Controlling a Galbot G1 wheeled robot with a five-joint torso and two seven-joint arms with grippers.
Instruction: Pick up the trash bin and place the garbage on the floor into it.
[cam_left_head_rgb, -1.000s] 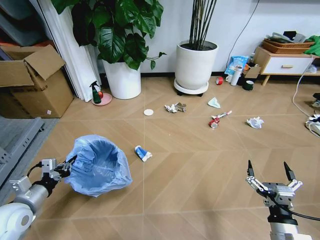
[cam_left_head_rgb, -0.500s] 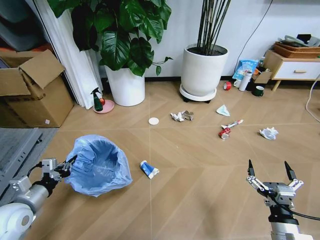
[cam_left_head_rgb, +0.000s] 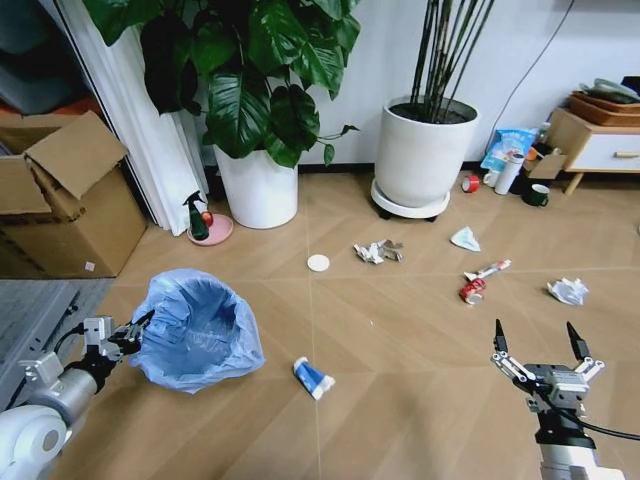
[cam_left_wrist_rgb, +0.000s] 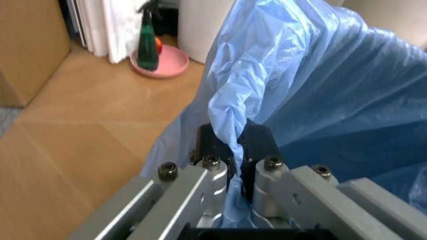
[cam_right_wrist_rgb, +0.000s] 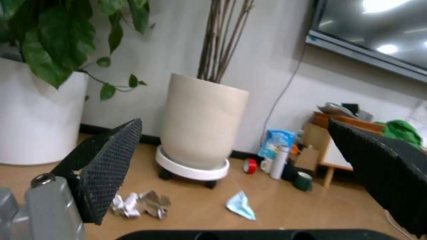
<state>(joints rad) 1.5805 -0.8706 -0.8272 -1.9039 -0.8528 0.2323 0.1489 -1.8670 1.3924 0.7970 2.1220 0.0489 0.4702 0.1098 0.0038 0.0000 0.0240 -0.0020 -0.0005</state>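
Left gripper (cam_left_head_rgb: 128, 334), near left, is clamped on the bag-covered rim of the trash bin (cam_left_head_rgb: 200, 330); the left wrist view shows both fingers (cam_left_wrist_rgb: 257, 145) pinching blue plastic. Bin is held in the same spot relative to the robot as a second ago.

The whole scene has slid right and nearer in the head view, so the base is moving, not the litter.

The blue-white wrapper (cam_left_head_rgb: 313, 378) now lies just right of the bin on the floor (cam_left_head_rgb: 400, 340).

Farther right: white disc (cam_left_head_rgb: 318, 263), crumpled paper (cam_left_head_rgb: 377, 251), red-white wrapper (cam_left_head_rgb: 475, 286), paper wad (cam_left_head_rgb: 568, 291).

Right gripper (cam_left_head_rgb: 536, 348), near right, is spread wide and empty. Judgement: approach under way, nothing collected yet.
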